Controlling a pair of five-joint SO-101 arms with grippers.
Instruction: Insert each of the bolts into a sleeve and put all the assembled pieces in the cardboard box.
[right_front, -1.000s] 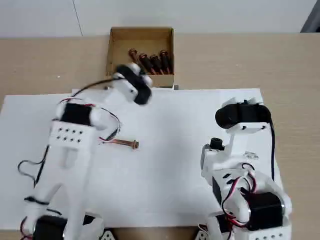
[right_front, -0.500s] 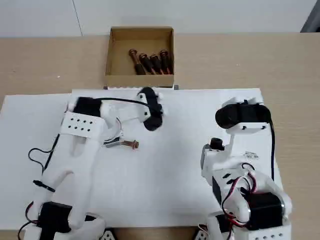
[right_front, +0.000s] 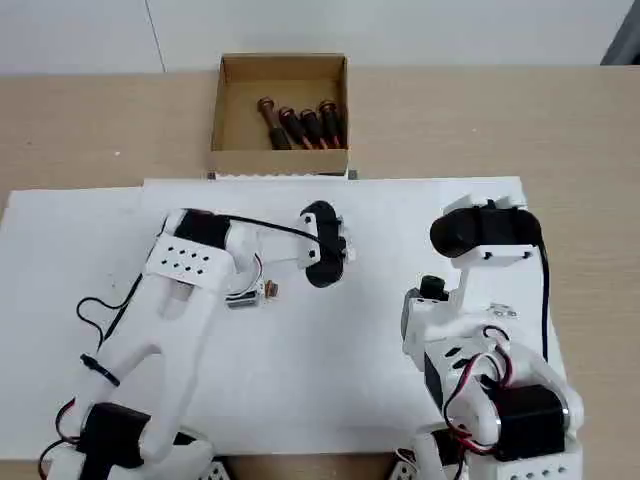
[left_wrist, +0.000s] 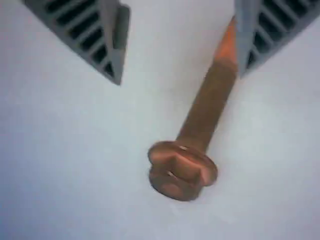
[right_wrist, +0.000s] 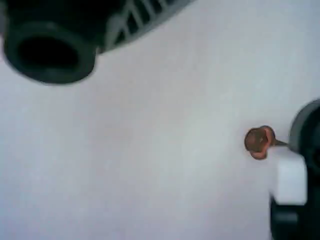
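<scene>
A copper bolt (left_wrist: 192, 135) with a flanged hex head lies flat on the white sheet. My left gripper (left_wrist: 180, 50) hangs open right over it. The shaft's far end is next to one finger (left_wrist: 265, 30); the other finger (left_wrist: 100, 35) is well apart from the bolt. From above, the bolt's head (right_front: 270, 290) pokes out from under the left gripper (right_front: 248, 294). The right wrist view shows the same bolt head (right_wrist: 259, 142) end-on, beside the left arm. The cardboard box (right_front: 280, 160) at the back holds several bolts in sleeves (right_front: 300, 122). My right arm (right_front: 480, 240) stands folded at the sheet's right side.
A white sheet (right_front: 360, 380) covers the table in front of the box, with bare room in its middle and front. The left arm's black wrist motor (right_front: 322, 245) sticks out toward the centre. Tan tabletop (right_front: 500, 120) surrounds the box.
My left arm swung back from the box's front edge and came down over the lone bolt. The right arm and the bolt have not moved.
</scene>
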